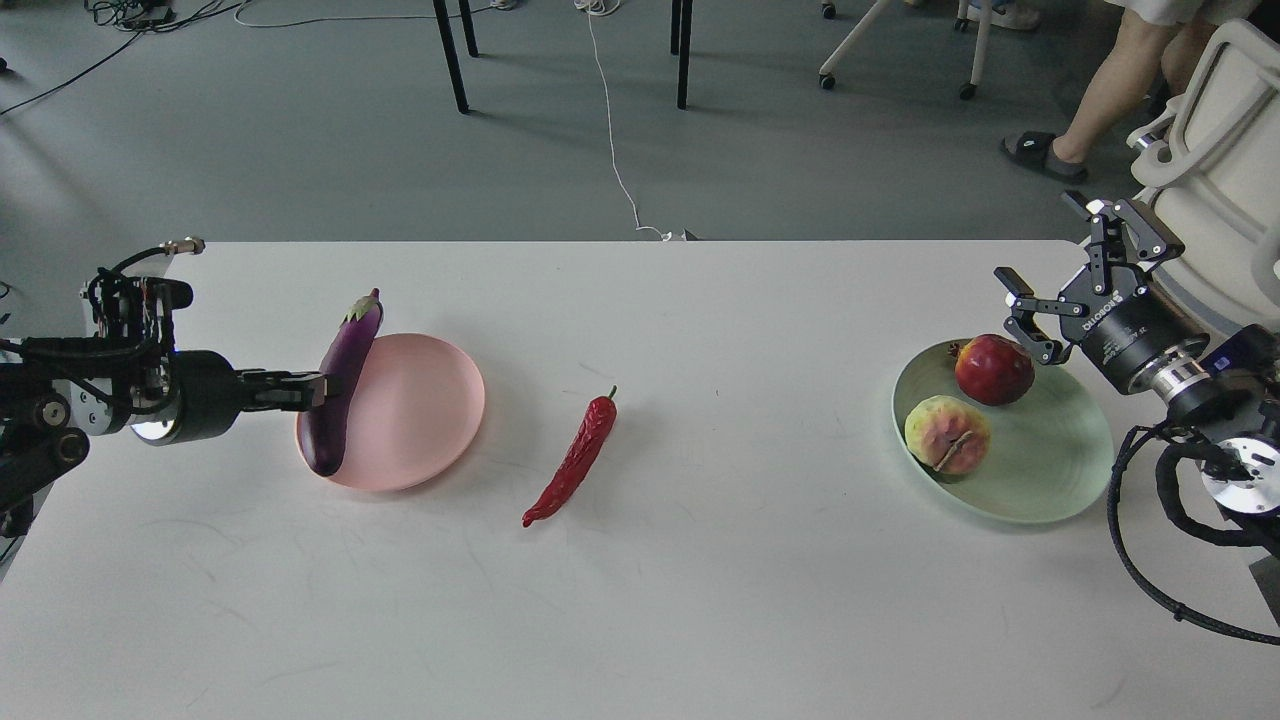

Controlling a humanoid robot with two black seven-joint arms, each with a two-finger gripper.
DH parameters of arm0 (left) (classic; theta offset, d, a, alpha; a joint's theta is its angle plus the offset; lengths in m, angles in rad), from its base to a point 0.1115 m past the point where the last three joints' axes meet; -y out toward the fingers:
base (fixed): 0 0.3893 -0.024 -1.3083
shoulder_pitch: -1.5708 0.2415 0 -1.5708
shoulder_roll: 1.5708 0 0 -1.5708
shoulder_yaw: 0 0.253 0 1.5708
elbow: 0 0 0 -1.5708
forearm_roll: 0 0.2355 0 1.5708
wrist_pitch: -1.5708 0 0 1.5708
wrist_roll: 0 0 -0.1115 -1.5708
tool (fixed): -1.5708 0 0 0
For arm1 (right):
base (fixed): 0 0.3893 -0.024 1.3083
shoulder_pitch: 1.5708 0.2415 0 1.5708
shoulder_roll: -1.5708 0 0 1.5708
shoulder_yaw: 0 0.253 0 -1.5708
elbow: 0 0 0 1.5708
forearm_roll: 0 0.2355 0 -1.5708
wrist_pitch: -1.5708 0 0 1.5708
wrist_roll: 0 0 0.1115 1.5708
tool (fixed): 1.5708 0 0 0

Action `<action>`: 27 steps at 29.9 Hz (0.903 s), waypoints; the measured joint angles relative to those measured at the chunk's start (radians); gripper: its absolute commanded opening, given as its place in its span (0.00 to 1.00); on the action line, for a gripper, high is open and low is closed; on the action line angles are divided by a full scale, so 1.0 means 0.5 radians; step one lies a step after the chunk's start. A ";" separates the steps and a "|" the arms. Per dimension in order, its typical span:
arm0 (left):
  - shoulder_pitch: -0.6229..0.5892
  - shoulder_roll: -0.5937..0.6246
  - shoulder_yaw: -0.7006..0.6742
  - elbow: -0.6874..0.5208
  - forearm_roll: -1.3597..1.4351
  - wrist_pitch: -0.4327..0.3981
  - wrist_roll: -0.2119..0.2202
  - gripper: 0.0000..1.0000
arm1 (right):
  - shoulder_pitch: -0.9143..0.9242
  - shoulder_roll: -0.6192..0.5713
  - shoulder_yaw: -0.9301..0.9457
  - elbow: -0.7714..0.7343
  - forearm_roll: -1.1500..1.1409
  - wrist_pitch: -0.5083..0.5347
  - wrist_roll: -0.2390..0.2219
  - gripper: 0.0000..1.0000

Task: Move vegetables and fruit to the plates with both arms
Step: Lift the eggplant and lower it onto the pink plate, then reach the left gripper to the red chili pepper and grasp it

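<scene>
My left gripper is shut on the purple eggplant. It holds the eggplant tilted, stem up, over the left rim of the pale pink plate. The red chili pepper lies on the white table to the right of that plate. The pomegranate and the peach rest in the mint green plate at the right. My right gripper is open and empty, just above and behind the pomegranate.
The white table ends at its far edge, with grey floor, chair legs and a white cable beyond. A person's legs and a white chair stand at the back right.
</scene>
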 measured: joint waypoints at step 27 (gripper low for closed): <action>-0.307 -0.116 -0.003 -0.671 0.127 -0.002 0.037 1.00 | 0.000 -0.013 0.000 0.010 -0.001 0.000 0.000 0.95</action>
